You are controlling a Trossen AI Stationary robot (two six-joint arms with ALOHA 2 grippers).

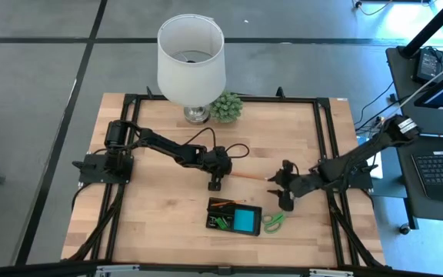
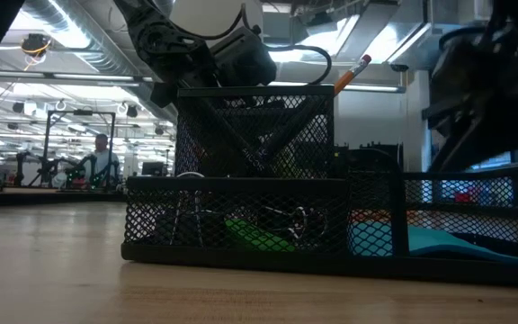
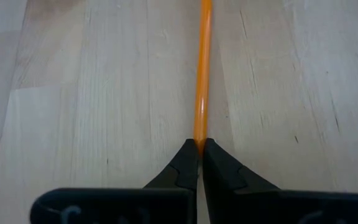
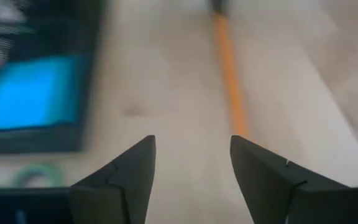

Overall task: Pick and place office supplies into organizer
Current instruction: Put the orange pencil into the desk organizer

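Note:
My left gripper [image 1: 215,184] [image 3: 200,148] is at mid table, shut on an orange pencil [image 1: 246,177] that runs toward the table's right. My right gripper [image 1: 281,187] [image 4: 191,140] is open beside the pencil's [image 4: 231,87] far end, touching nothing. The black mesh organizer [image 1: 234,215] [image 2: 241,211] stands nearer the table's near edge. It holds the blue sticky-note pad [image 1: 245,221] [image 4: 33,93], small green pieces [image 1: 221,223] and another orange pencil [image 1: 223,204]. Green-handled scissors [image 1: 274,221] lie flat on the table, right of the organizer. My left gripper pinches the orange pencil's end [image 3: 199,138] between its two fingertips [image 3: 185,163]. The fingers lie along the pencil, which runs straight ahead of them toward the table's right. Whether the pencil's far part rests on the wood, I cannot tell.
A white lamp [image 1: 191,60] and a small green plant [image 1: 226,107] stand at the table's far edge. Bare wood lies left of the organizer and along the table's left side [image 1: 160,208]. A person [image 2: 102,160] shows far back in the room.

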